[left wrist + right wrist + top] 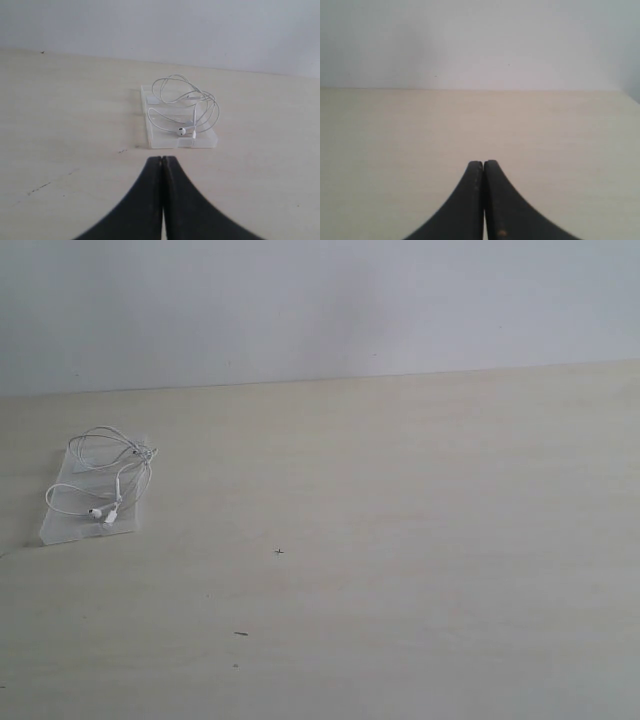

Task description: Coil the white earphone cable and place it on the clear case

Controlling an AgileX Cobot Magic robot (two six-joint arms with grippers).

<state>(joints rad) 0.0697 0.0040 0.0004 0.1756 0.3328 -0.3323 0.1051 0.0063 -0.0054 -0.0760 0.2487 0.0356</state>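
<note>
- Closest to my left wrist camera, the left gripper (162, 159) is hanging over the table (400, 540) with its two black fingers pressing together tip to tip, gripping nothing
- On my right wrist camera the right gripper (483, 163) is sitting the same way, jaws fully together and empty, facing only bare tabletop and the pale wall (320, 300)
- Just past the left gripper's tips, the clear case (180, 143) is lying flat on the table, apart from the gripper
- The white earphone cable (194, 116) is resting on top of the case in loose loops, with one earbud (181, 131) lying near the case's edge that faces the gripper
- A small whitish label patch (152, 100) is showing at the case's far corner
- In the exterior view, case and cable are sitting at the far left of the table, and neither arm is showing there
- A tiny dark speck (240, 633) is lying on the wood, well apart from the case
</note>
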